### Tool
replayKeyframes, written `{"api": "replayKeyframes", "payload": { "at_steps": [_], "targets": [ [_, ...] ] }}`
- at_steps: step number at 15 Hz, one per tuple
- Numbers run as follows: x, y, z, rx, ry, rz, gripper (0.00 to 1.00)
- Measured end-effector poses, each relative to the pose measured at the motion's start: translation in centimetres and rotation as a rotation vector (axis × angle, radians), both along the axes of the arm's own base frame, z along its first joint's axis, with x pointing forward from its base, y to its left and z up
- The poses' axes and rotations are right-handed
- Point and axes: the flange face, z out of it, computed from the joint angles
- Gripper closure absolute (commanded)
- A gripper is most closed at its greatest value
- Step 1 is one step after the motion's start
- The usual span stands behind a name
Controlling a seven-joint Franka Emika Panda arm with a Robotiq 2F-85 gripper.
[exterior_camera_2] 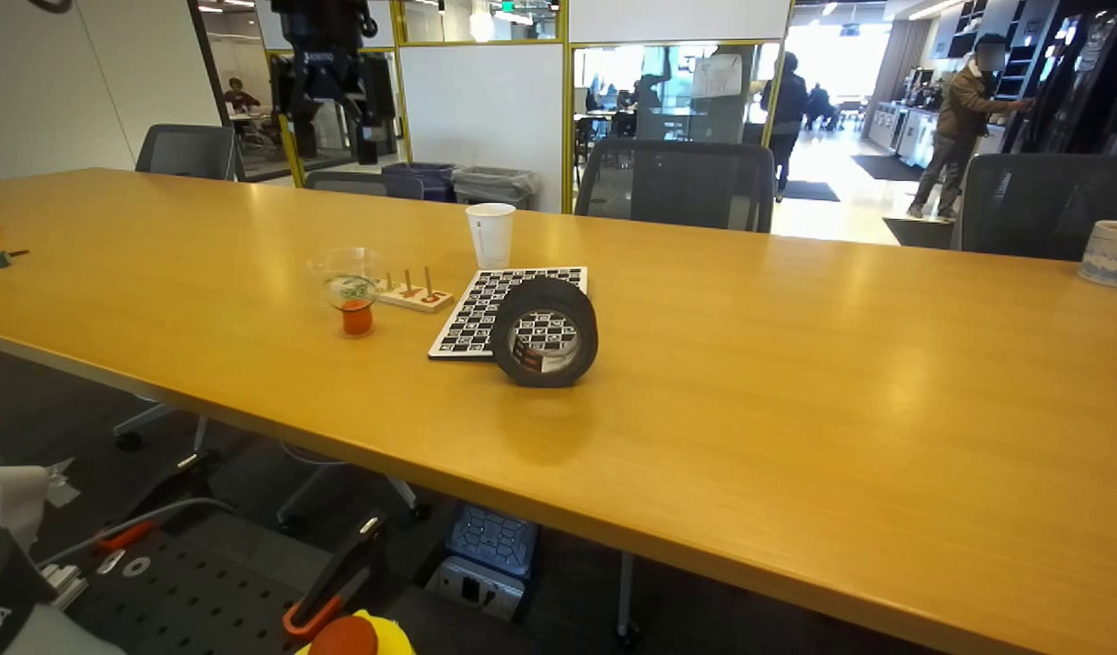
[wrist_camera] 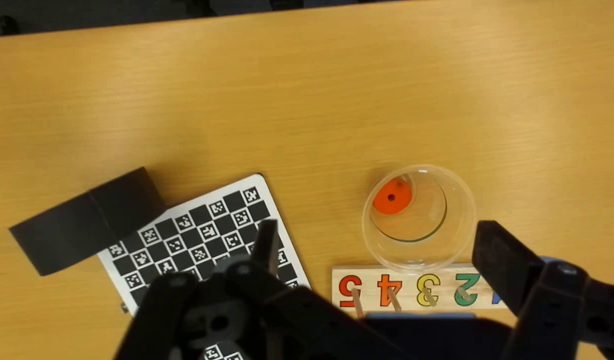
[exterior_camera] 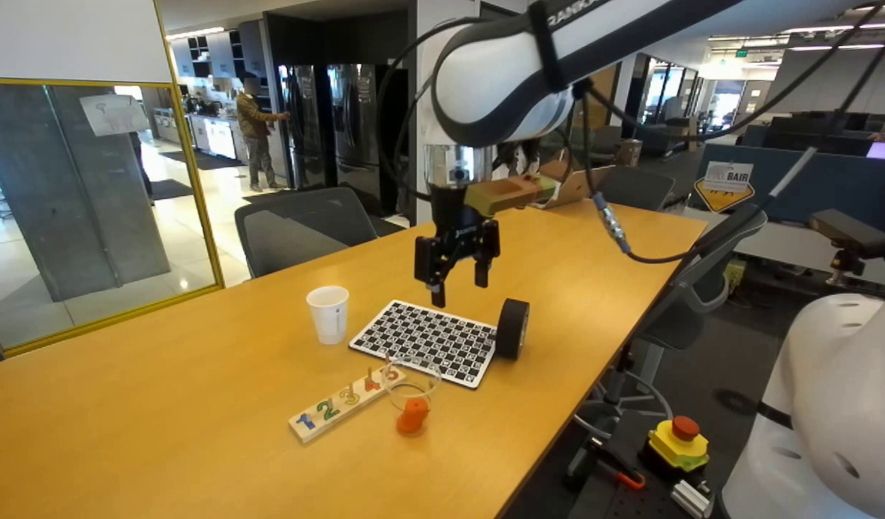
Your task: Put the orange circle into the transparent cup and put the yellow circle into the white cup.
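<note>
A: What lettering can be read?

B: In an exterior view, the jointed white-and-black robot arm [exterior_camera: 486, 86] shows "RANKA". At the far right, a white rectangular sign [exterior_camera: 728, 176] on a dark blue partition [exterior_camera: 846, 187] says "BAIR"; the letters before it blur.

A: And closer in?

B: The pale wooden strip with upright pegs [exterior_camera: 349, 398] carries painted digits, 1 to 5 from left to right. The tapered opaque white cup [exterior_camera: 331, 318], upright to the left of the chequered black-and-white board [exterior_camera: 424, 335], has print too small to read. So has the label [exterior_camera_2: 556, 362] inside the thick black ring [exterior_camera: 511, 329], which stands on edge at the board's right.

A: Where is the task's piece?

B: The round orange disc [wrist_camera: 391, 197] lies inside the short clear plastic cup [wrist_camera: 459, 215], right of centre in the wrist view. That cup stands just beside the strip.

A: How wide are the jaws?

B: The black two-finger gripper [exterior_camera: 460, 291] is above the table, spread wide.

A: And the setting?

B: A long honey-coloured wooden table [exterior_camera: 161, 404] with a soft sheen. Dark mesh chairs [exterior_camera: 305, 227] stand along its far side; beyond, a person in a brown jacket [exterior_camera: 254, 130] extends an arm toward black refrigerators [exterior_camera: 352, 115].
</note>
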Motion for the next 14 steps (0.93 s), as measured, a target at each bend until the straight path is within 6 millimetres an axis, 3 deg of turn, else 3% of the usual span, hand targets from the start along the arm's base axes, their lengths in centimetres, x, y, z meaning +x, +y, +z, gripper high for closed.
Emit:
{"api": "replayKeyframes", "payload": {
  "at_steps": [3, 7, 10, 14],
  "targets": [
    [-5.1, -0.5, 3.3, -0.017, 0.013, -0.001, 0.00],
    [-11.1, -1.3, 4.8, -0.027, 0.000, -0.007, 0.00],
    [-13.8, -1.9, 4.5, -0.032, -0.045, -0.016, 0.00],
    [-15.7, -2.8, 3.8, -0.032, -0.087, -0.033, 0.00]
  ]
}}
